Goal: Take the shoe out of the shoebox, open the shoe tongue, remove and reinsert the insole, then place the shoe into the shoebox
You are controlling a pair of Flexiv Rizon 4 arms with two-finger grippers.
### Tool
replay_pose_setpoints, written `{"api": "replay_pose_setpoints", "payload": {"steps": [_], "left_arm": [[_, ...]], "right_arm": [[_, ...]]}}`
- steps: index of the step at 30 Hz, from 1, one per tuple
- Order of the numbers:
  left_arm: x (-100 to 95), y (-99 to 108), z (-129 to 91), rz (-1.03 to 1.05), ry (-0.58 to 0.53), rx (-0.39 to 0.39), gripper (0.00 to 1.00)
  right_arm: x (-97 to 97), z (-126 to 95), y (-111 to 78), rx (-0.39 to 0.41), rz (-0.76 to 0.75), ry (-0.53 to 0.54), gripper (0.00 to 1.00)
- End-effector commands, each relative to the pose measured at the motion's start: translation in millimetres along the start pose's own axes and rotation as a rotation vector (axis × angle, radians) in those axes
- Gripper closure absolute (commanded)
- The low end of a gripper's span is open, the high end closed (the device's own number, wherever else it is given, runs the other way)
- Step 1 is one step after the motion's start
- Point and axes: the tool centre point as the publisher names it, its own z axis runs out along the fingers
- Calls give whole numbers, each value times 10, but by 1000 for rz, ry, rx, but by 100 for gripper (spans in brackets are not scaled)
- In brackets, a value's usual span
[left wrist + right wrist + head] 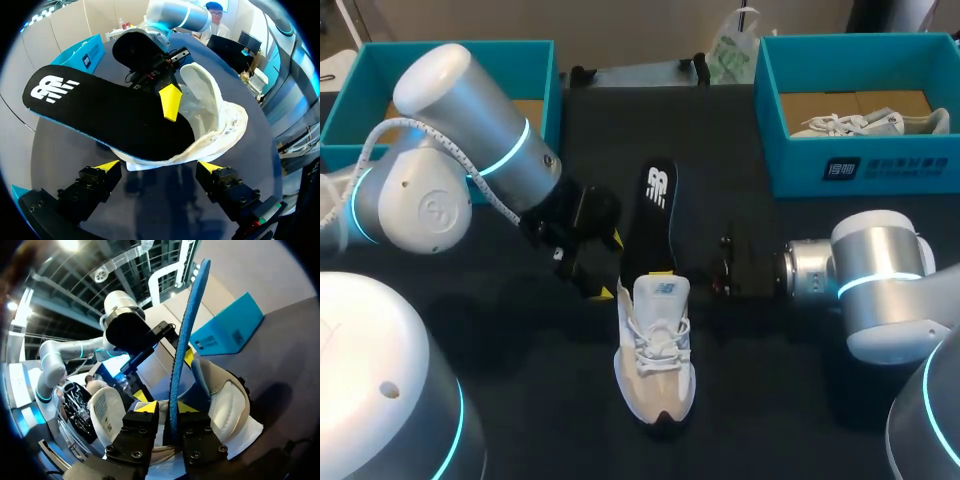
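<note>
Right jaws clenched on insole (pixel 658 215), left jaws released beside shoe (pixel 655 365) — brace shoe, slide insole flat — no buckling.

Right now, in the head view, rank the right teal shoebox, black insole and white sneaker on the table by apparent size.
1. Right teal shoebox.
2. White sneaker.
3. Black insole: narrower, but its lower end hides in the sneaker, so these two are close.
</note>
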Motion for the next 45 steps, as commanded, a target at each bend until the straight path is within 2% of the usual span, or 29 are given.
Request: {"api": "replay_pose_setpoints", "payload": {"steps": [1,13,23,29,35,45], "left_arm": [[-2,2,8,0,0,-1,0],[-2,2,8,0,0,-1,0],[-2,2,8,0,0,-1,0],[-2,2,8,0,0,-1,0],[-2,2,8,0,0,-1,0],[-2,2,8,0,0,-1,0]], "right_arm": [[20,39,12,13,-9,0,78],[82,65,119,38,-50,-12,72],[30,8,179,53,-49,-52,71],[10,-7,229,101,-59,-59,71],[-8,58,334,148,-74,-49,68],[-19,138,465,168,-85,-27,69]]}}
